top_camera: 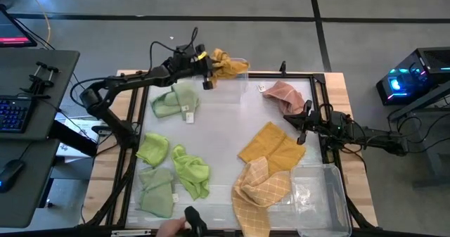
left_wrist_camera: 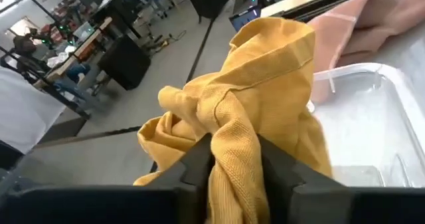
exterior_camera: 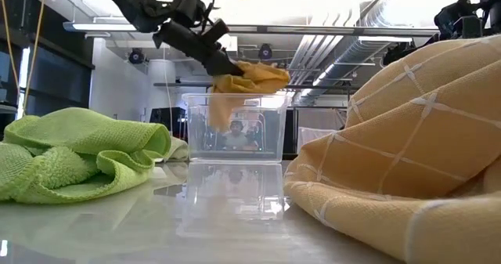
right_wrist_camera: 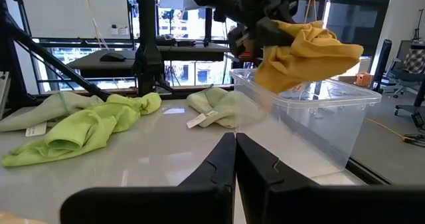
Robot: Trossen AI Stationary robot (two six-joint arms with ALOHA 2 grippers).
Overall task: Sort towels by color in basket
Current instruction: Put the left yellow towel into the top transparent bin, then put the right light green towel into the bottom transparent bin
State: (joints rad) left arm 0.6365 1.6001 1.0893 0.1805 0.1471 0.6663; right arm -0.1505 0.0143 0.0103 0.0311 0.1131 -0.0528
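Fingers of my left gripper (top_camera: 209, 69) are clamping a mustard towel (top_camera: 228, 63), holding it just above the clear bin (top_camera: 235, 82) directly beneath me. My right gripper (top_camera: 304, 122) is waiting well apart, fingers pressed together, near the pink towel (top_camera: 285, 95).

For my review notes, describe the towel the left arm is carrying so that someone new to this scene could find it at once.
Start at the clear plastic bin on the table's far edge in the high view. The left gripper hangs over its rim, jaws shut on a bunched mustard-yellow towel that droops into the bin. It is the only towel off the table; the other yellow ones lie flat near the right arm.
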